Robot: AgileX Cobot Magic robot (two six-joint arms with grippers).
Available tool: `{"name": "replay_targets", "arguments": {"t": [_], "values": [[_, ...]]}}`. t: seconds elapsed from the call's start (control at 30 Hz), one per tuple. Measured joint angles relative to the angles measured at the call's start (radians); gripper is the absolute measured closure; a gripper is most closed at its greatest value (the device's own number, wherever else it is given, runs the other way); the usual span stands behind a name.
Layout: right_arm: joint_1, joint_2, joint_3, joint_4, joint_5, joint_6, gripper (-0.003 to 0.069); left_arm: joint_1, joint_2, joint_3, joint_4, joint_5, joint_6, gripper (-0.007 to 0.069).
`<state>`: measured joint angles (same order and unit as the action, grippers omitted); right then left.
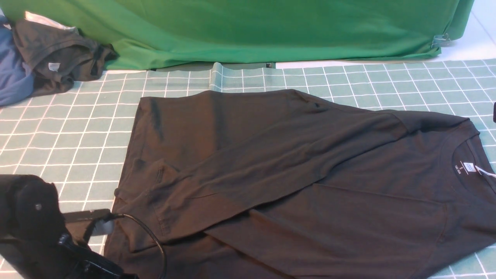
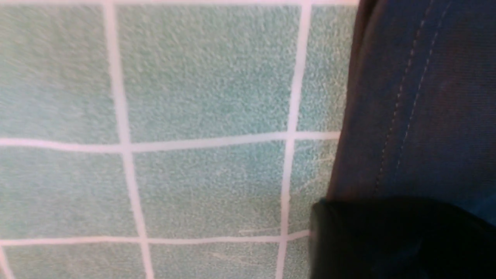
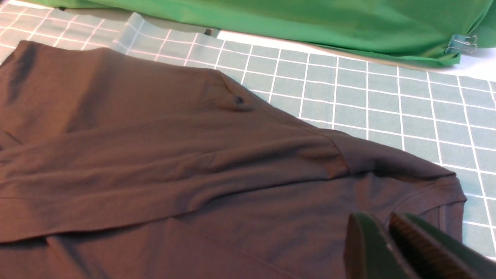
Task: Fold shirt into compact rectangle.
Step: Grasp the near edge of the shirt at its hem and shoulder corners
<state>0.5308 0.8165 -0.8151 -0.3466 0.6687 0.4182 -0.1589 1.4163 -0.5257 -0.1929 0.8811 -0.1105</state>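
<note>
The black shirt [image 1: 310, 162] lies flat and sideways on a pale green cloth [image 1: 58, 135] with a white grid. It fills the middle and the right of the front view. Its collar is at the right edge of the frame, with a white label [image 1: 469, 167] inside it, and its hem runs down the left side of the garment. 1 long sleeve [image 1: 271, 170] is folded across the body, slanting from the shoulder at the upper right down to a cuff near the lower left.

The left arm [image 1: 31, 221] sits in the lower left corner of the front view, just beside the hem. In the left wrist view only 1 dark finger of the left gripper [image 2: 387, 240] shows, lying over the stitched edge of the shirt where it meets the grid cloth. I cannot tell how its jaws stand or whether they hold the fabric.

The right wrist view shows the right gripper [image 3: 378, 221] above the shirt near the collar. Its 2 fingers [image 3: 364, 248] are nearly pressed together, with only a thin slit between them and nothing in it.

A bright green sheet [image 1: 271, 27] spans the top of the front view, with a metal clip [image 1: 440, 40] at its right end. In the upper left corner a dark grey garment [image 1: 58, 54] with a small white tag lies bunched against a blue garment [image 1: 11, 77].
</note>
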Motion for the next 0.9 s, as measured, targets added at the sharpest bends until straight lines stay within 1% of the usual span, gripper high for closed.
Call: {"name": "replay_targets", "arguments": {"t": [0.03, 0.07, 0.13, 0.17, 0.2, 0.27, 0.4, 0.57, 0.67, 0.77, 0.8, 0.83, 0.87, 0.9], "values": [[0.000, 0.000, 0.000, 0.000, -0.001, 0.000, 0.0570, 0.000, 0.020, -0.001, 0.001, 0.006, 0.004, 0.0411], [0.000, 0.000, 0.000, 0.000, -0.002, 0.000, 0.0569, 0.000, 0.029, -0.005, 0.008, 0.011, 0.010, 0.0442], [0.000, 0.000, 0.000, 0.000, -0.002, 0.000, 0.0568, 0.000, 0.041, -0.010, 0.016, 0.016, 0.019, 0.0477], [0.000, 0.000, 0.000, 0.000, -0.002, 0.000, 0.0565, 0.000, 0.048, -0.013, 0.027, 0.023, 0.041, 0.0534], [0.000, 0.000, 0.000, 0.000, -0.003, 0.000, 0.0563, 0.000, 0.048, -0.015, 0.030, 0.025, 0.045, 0.0564], [0.000, 0.000, 0.000, 0.000, -0.003, 0.000, 0.0561, 0.000, 0.045, -0.019, 0.035, 0.028, 0.051, 0.0594], [0.000, 0.000, 0.000, 0.000, -0.003, 0.000, 0.0558, 0.000, 0.024, -0.020, 0.054, 0.054, 0.044, 0.0617], [0.000, 0.000, 0.000, 0.000, -0.003, 0.000, 0.0551, -0.001, -0.109, -0.020, 0.193, 0.145, -0.058, 0.0624], [0.000, 0.000, 0.000, 0.000, -0.003, 0.000, 0.0547, -0.001, -0.178, -0.020, 0.227, 0.178, -0.086, 0.0624], [0.000, 0.000, 0.000, 0.000, -0.003, 0.000, 0.0546, -0.001, -0.224, -0.020, 0.211, 0.181, -0.088, 0.0624], [0.000, 0.000, 0.000, 0.000, -0.003, 0.000, 0.0545, -0.001, -0.234, -0.020, 0.183, 0.182, -0.076, 0.0624], [0.000, 0.000, 0.000, 0.000, -0.003, 0.000, 0.0543, -0.001, -0.242, -0.019, 0.122, 0.182, -0.022, 0.0620], [0.000, 0.000, 0.000, 0.000, -0.003, 0.000, 0.0542, -0.001, -0.242, -0.019, 0.114, 0.182, -0.022, 0.0620], [0.000, 0.000, 0.000, 0.000, -0.003, 0.000, 0.0540, -0.001, -0.242, -0.019, 0.077, 0.179, 0.026, 0.0610]]}}
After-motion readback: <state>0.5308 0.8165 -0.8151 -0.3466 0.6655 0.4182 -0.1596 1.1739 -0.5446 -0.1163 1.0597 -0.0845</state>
